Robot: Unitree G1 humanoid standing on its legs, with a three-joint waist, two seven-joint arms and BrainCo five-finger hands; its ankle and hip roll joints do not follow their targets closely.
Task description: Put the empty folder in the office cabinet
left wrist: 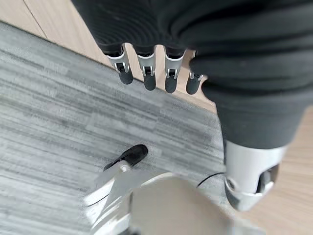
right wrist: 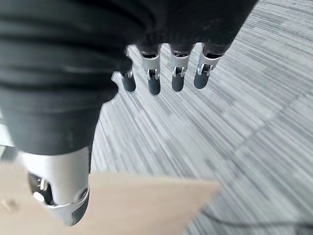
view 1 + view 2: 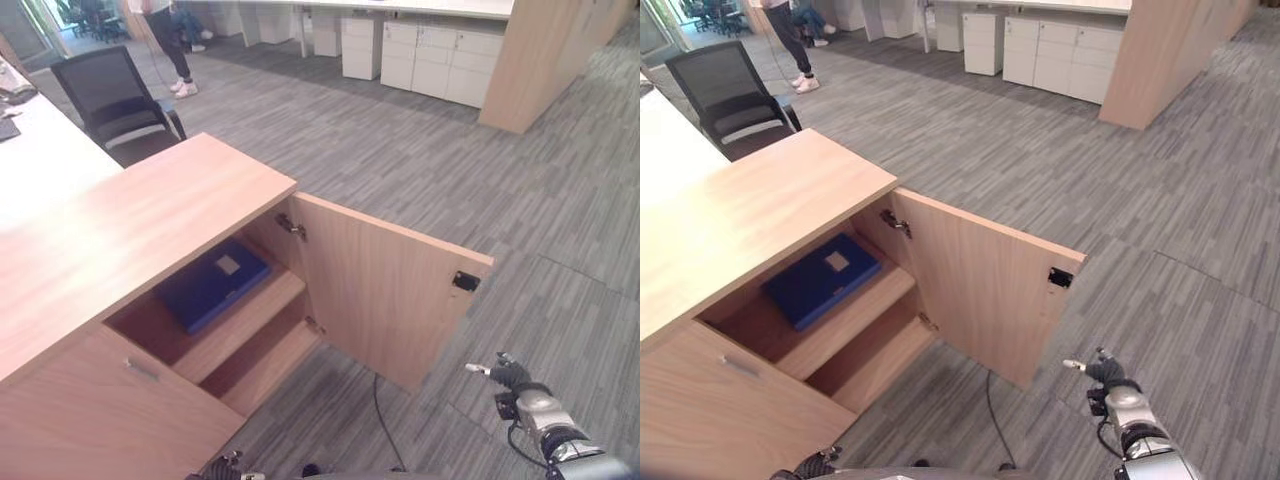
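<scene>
Blue folder [image 3: 213,285] lies flat on the upper shelf [image 3: 250,325] inside the wooden office cabinet [image 3: 120,240], a pale label patch on its cover; its near end is clear of the cabinet's closed left front [image 3: 100,420], so the outline can be made out. Cabinet door [image 3: 385,290] stands swung wide open to the right, a small dark latch piece [image 3: 465,281] near its free edge and a metal hinge [image 3: 291,227] at the top corner. The lower shelf [image 3: 270,365] shows bare wood where visible, its back in shadow. Right hand [image 3: 512,375] hangs low beside the open door, well apart from the folder, over grey striped carpet [image 3: 450,170]; in the right wrist view its fingers [image 2: 154,81] are straight and relaxed, holding nothing, thumb [image 2: 58,196] apart from them, door's edge below. Left hand [image 1: 156,29] hangs near the cabinet base; left wrist view shows its fingers [image 1: 149,78] straight, empty, pointing toward the wood front and carpet. In the left eye view just a bit of it pokes in at the bottom edge. Background: a black office chair [image 3: 115,100] beside a white bench [image 3: 40,150], white drawer units [image 3: 440,55] further off, and a person's legs [image 3: 172,45] at the top, upper body cut off.
</scene>
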